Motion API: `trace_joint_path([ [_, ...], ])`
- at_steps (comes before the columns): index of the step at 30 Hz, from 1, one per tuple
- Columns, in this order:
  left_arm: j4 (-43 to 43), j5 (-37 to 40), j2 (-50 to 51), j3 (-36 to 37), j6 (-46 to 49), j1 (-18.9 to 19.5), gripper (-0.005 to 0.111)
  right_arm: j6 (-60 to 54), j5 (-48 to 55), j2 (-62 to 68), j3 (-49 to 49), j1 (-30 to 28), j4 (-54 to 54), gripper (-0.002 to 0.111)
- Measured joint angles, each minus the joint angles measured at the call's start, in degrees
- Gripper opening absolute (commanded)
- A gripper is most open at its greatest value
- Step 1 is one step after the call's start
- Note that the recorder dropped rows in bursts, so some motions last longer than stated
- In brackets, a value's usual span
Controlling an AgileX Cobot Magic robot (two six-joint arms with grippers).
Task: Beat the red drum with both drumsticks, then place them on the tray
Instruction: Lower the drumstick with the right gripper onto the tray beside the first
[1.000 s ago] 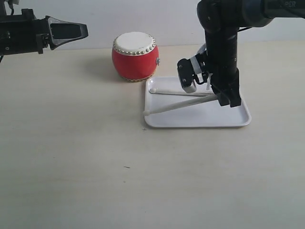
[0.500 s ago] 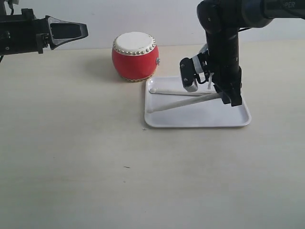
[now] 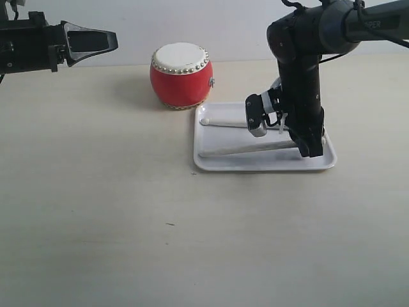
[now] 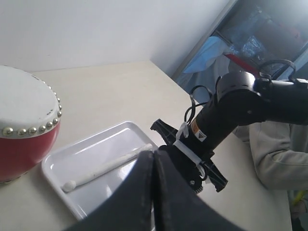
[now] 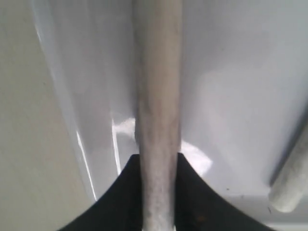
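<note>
My right arm (image 3: 300, 77) hides the far drumstick's (image 3: 223, 123) butt end. The near drumstick (image 5: 158, 96) overruns my right wrist view; the red drum (image 4: 24, 120) overruns my left.

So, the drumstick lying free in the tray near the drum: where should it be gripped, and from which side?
Grip the free drumstick on its bare shaft, just behind the rounded tip, coming straight down with the pincer across it. It lies flat in the tray, whose raised rim would likely hinder a sideways approach, and its other end is hidden behind the right arm.
</note>
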Motion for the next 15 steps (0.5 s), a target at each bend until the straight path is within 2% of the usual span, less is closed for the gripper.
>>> trace_joint_path([
  [6,0.0,0.0,0.0,0.0,0.0,0.0,0.0,0.1,0.0,0.3,0.1,-0.1,0.5,0.002],
  [15,0.0,0.0,0.0,0.0,0.0,0.0,0.0,1.9,-0.2,0.3,0.1,-0.1,0.6,0.029],
])
